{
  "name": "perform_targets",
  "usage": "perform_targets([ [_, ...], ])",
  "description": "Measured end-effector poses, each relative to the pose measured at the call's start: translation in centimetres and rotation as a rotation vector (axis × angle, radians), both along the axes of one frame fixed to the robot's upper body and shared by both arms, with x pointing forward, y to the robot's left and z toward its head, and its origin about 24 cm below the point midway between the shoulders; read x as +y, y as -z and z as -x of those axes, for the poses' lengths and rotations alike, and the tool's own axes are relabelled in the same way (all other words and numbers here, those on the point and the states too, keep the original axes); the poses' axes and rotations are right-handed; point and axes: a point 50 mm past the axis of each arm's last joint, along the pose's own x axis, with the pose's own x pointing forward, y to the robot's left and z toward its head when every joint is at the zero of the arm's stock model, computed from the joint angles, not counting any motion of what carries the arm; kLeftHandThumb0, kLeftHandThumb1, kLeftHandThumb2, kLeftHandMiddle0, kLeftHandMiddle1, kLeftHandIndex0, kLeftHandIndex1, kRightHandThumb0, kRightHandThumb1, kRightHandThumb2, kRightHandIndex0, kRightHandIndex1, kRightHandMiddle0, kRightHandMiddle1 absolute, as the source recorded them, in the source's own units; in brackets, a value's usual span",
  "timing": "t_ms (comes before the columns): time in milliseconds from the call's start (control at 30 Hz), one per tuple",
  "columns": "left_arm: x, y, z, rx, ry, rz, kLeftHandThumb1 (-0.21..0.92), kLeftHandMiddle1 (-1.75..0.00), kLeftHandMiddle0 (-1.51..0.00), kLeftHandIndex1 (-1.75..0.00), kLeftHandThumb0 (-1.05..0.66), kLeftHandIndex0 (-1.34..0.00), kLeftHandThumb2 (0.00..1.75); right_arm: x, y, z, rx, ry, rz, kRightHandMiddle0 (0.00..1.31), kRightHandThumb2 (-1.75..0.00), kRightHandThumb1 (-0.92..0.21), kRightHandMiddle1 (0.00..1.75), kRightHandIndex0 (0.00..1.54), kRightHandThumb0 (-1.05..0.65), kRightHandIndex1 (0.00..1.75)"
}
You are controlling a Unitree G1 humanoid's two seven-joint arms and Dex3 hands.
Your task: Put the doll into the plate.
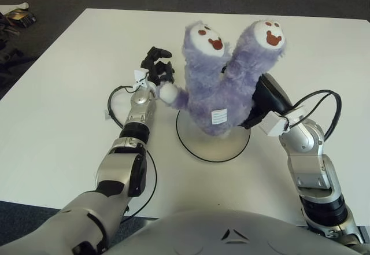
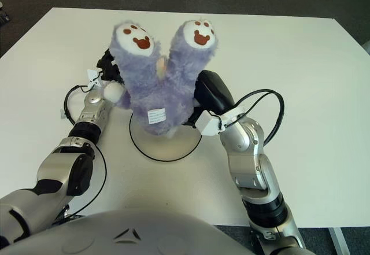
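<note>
A purple plush doll (image 1: 217,87) stands upside down, its two white-soled feet pointing up and its lower end over the white, black-rimmed plate (image 1: 202,144) at the table's middle. My right hand (image 1: 260,100) presses against the doll's right side and is shut on it, with the fingertips hidden behind the fur. My left hand (image 1: 157,65) shows just left of the doll, beside its white paw (image 1: 168,92), fingers relaxed and holding nothing. Whether the doll touches the plate is hidden by its own body.
The white table (image 1: 63,93) spreads wide on both sides of the plate. Black cables (image 1: 324,102) loop by the left wrist (image 1: 115,107) and the right wrist. Dark floor surrounds the table, with some clutter (image 1: 16,17) at the far left.
</note>
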Motion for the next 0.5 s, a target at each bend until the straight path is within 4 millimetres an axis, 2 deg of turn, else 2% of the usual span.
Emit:
perform_targets([
  [67, 0.00, -0.01, -0.04, 0.001, 0.001, -0.001, 0.31, -1.75, -0.64, -1.52, -0.01, -0.51, 1.27, -0.08, 0.00, 0.02, 0.004, -0.002, 0.015, 0.52, -0.91, -0.59, 1.53, 0.26, 0.00, 1.71],
  [167, -0.01, -0.02, -0.10, 0.003, 0.001, -0.002, 0.31, -1.75, -0.64, -1.52, -0.01, -0.51, 1.26, -0.21, -0.03, 0.08, 0.008, -0.009, 0.039, 0.46, -0.63, -0.74, 1.54, 0.12, -0.24, 1.46],
  [267, -0.02, -0.03, -0.16, 0.003, 0.001, -0.003, 0.31, -1.75, -0.64, -1.52, -0.01, -0.51, 1.26, -0.40, -0.12, 0.13, 0.002, -0.016, 0.068, 0.42, -0.49, -0.83, 1.54, 0.06, -0.32, 1.35],
  [300, -0.02, -0.03, -0.16, 0.002, 0.001, -0.004, 0.31, -1.75, -0.64, -1.52, -0.01, -0.51, 1.26, -0.45, -0.16, 0.14, 0.000, -0.017, 0.072, 0.42, -0.49, -0.83, 1.54, 0.06, -0.32, 1.35],
  [333, -0.01, -0.02, -0.16, 0.002, 0.000, -0.006, 0.32, -1.75, -0.64, -1.52, -0.01, -0.50, 1.26, -0.51, -0.20, 0.15, -0.004, -0.021, 0.080, 0.35, -0.57, -0.75, 1.50, 0.04, -0.29, 1.28],
  [367, -0.02, -0.02, -0.16, 0.001, 0.000, -0.007, 0.32, -1.75, -0.63, -1.52, -0.01, -0.50, 1.26, -0.54, -0.23, 0.17, -0.007, -0.024, 0.086, 0.27, -0.81, -0.56, 1.42, 0.03, -0.23, 1.21],
  [400, -0.02, -0.02, -0.16, 0.001, -0.001, -0.008, 0.32, -1.75, -0.63, -1.52, -0.01, -0.50, 1.25, -0.59, -0.26, 0.19, -0.011, -0.029, 0.095, 0.22, -0.97, -0.44, 1.38, 0.02, -0.20, 1.18],
  [500, -0.05, -0.02, -0.18, 0.002, 0.000, -0.011, 0.33, -1.75, -0.63, -1.53, -0.01, -0.49, 1.25, -0.70, -0.34, 0.25, -0.018, -0.040, 0.116, 0.14, -1.19, -0.29, 1.31, 0.01, -0.12, 1.08],
])
